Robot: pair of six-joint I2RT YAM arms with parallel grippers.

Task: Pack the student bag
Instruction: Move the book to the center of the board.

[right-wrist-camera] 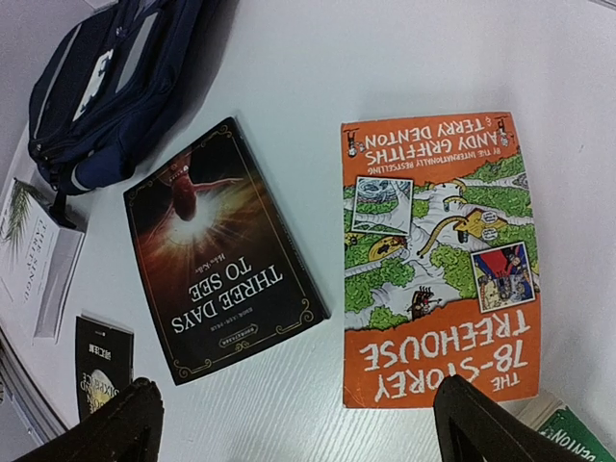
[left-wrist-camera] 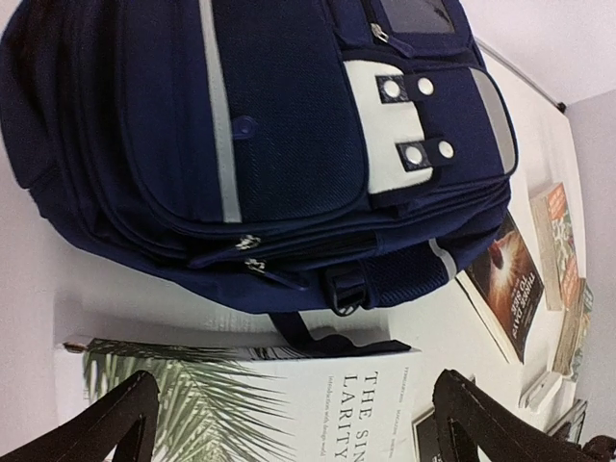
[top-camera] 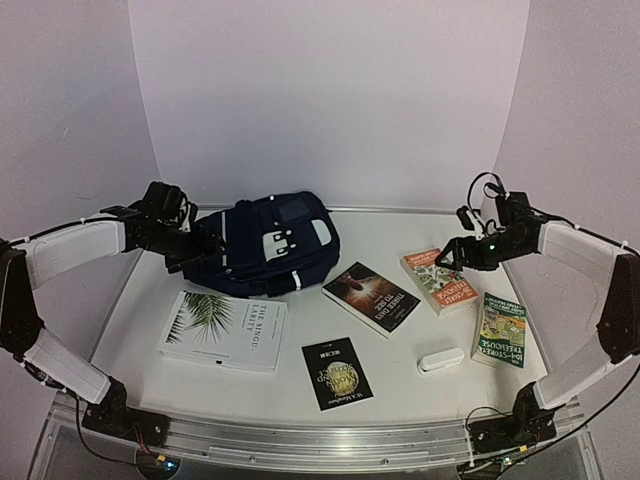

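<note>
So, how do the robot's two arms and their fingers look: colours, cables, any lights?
The left arm and the right arm have white casings on the long links, black joints and black bases. A black cable loops above the right wrist, and small lights glow at the arms' bases. The left fingers and the right fingers are dark and wedge-shaped.

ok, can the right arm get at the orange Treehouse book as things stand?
Probably yes: the right hand hangs open above the orange Treehouse book, which lies flat with nothing on it.
</note>
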